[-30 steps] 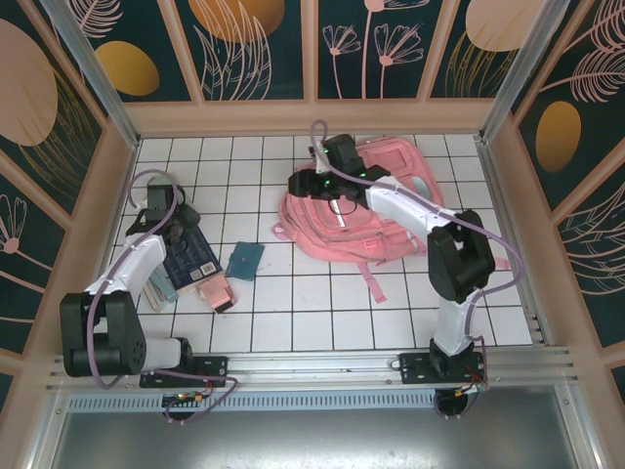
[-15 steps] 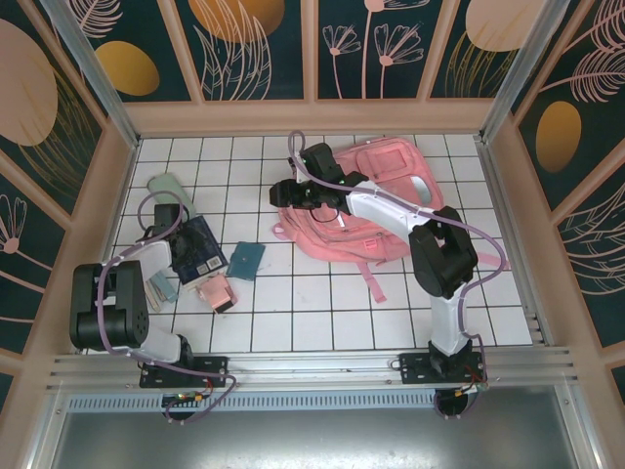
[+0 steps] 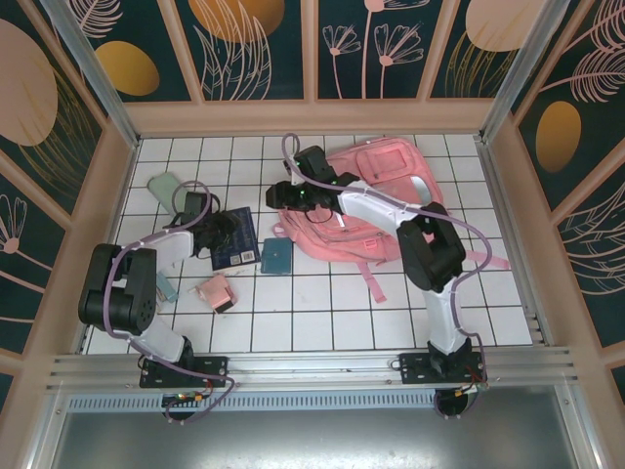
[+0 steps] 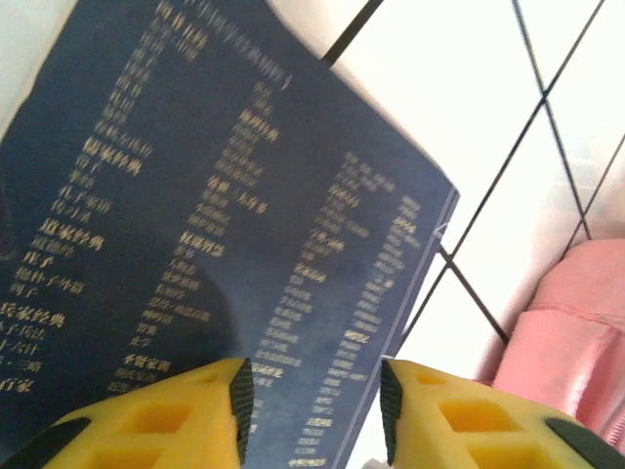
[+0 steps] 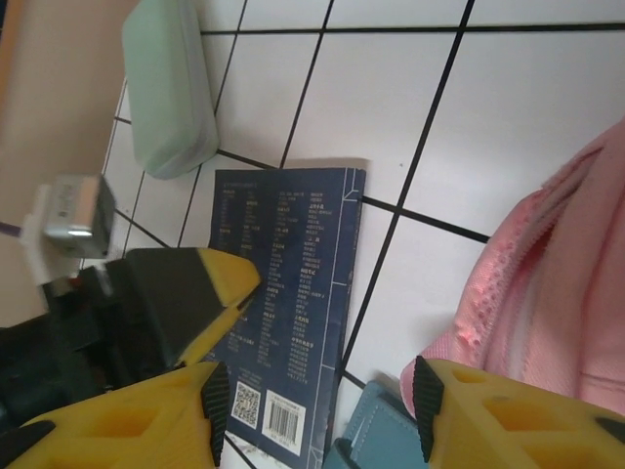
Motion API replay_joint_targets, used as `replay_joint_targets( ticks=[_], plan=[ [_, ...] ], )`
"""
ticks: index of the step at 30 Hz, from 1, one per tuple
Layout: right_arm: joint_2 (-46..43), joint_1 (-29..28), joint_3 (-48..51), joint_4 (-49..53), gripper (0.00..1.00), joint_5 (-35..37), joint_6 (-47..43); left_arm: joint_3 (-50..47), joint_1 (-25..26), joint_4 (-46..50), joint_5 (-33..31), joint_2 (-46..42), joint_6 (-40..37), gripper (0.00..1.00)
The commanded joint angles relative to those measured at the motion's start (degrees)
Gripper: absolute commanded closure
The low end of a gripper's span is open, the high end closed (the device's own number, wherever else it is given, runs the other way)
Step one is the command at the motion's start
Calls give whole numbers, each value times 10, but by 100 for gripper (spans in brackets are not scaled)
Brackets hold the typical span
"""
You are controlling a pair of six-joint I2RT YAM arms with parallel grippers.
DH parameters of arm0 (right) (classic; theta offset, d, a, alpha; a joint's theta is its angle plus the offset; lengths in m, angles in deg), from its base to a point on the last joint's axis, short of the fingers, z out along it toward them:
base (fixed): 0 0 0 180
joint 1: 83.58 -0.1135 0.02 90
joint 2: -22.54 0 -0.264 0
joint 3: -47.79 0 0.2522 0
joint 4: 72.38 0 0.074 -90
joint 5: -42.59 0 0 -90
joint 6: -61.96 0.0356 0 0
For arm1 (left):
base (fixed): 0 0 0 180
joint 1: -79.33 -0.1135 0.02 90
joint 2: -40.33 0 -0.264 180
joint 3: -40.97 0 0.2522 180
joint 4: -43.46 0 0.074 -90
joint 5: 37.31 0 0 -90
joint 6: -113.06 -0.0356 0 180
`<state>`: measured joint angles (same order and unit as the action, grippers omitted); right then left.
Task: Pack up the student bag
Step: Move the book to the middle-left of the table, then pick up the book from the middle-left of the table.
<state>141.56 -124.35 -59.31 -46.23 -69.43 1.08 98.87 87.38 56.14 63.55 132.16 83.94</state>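
The bag (image 3: 386,161) is soft, floppy, probably light: pinch its left fabric edge. The left fingers (image 4: 186,420) and right fingers (image 5: 508,410) stand apart, empty.

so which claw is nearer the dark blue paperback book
Left. The left claw hangs directly over the dark blue paperback book, jaws apart. The right claw is off to the book's right, at the left edge of the pink fabric backpack.
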Motion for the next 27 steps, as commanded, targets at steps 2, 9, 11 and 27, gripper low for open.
replay_joint_targets(
  ticks=[2, 9, 11, 27],
  plan=[
    [38, -30, -33, -5, 46, 7, 19, 32, -5, 96, -32, -39, -51, 57],
    [95, -63, -81, 23, 49, 39, 37, -24, -50, 138, -85, -72, -111, 59],
    [110, -67, -90, 34, 49, 54, 43, -39, -52, 134, -88, -73, -122, 60],
    [210, -97, -157, 81, 52, 63, 53, -104, -52, 78, -45, -53, -120, 73]
  ],
)
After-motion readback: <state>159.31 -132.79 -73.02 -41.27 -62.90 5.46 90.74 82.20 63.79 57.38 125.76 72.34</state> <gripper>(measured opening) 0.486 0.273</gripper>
